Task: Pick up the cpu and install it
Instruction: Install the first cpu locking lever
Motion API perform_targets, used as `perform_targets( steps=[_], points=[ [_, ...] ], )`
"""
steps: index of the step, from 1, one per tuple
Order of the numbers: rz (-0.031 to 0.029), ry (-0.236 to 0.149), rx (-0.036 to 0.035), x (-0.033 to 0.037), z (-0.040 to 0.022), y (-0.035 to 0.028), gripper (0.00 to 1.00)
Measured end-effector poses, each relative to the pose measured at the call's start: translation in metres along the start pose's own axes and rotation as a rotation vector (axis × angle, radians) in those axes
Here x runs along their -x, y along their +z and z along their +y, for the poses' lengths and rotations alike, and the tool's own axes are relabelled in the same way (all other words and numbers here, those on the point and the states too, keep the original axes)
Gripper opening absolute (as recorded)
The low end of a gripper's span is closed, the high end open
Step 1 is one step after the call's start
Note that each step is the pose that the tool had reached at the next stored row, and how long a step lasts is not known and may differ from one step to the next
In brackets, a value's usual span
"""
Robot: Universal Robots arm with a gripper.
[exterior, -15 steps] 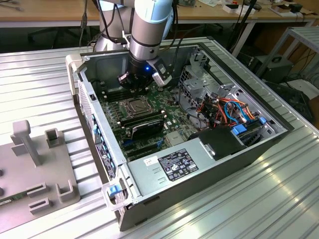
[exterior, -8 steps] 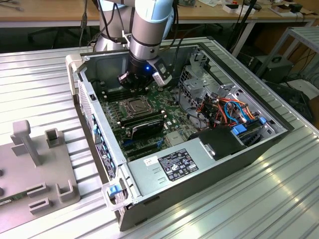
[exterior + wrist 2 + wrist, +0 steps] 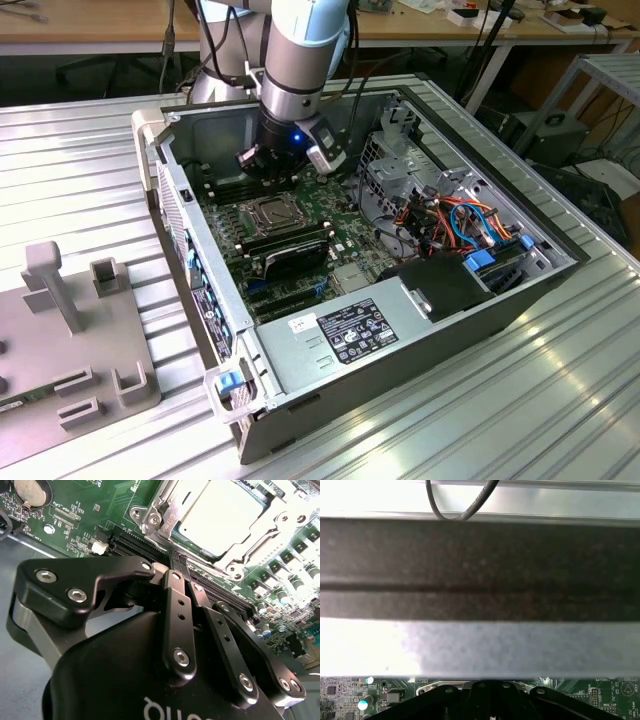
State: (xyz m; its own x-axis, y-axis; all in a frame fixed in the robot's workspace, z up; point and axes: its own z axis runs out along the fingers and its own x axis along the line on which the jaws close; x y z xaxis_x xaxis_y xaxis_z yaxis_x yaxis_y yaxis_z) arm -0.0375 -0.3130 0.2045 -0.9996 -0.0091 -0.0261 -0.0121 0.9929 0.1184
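Arm upright inside open case [image 3: 420,300]; gripper [image 3: 176,560] jaws pinched together, empty; cpu [image 3: 222,512] seated in socket (just beyond fingertips).

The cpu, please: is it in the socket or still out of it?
In: the cpu lies flat inside the socket's metal frame, with the shut gripper just beside it.

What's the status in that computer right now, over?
Gripper shut, holding nothing, tips just beside the socket's metal frame. The cpu sits flat in the socket under the frame. Nothing between gripper and chip. Over.
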Motion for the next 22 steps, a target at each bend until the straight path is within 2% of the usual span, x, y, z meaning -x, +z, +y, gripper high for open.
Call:
perform_targets(
  steps=[8,12,13,15,17,22],
  points=[
    [-0.0002,0.0,0.0002,-0.0001,-0.0008,0.0038,0.11],
    [-0.0002,0.0,0.0074,0.0,-0.0002,0.0039,0.11],
    [-0.0003,0.0,0.0079,0.0,0.0,0.0033,0.11],
    [-0.0003,0.0,0.0078,0.0001,0.0008,-0.0035,0.11],
    [-0.0003,0.0,0.0077,0.0002,0.0013,-0.0074,0.11],
    [-0.0002,0.0,-0.0012,0.0004,0.0014,-0.011,0.11]
  ],
)
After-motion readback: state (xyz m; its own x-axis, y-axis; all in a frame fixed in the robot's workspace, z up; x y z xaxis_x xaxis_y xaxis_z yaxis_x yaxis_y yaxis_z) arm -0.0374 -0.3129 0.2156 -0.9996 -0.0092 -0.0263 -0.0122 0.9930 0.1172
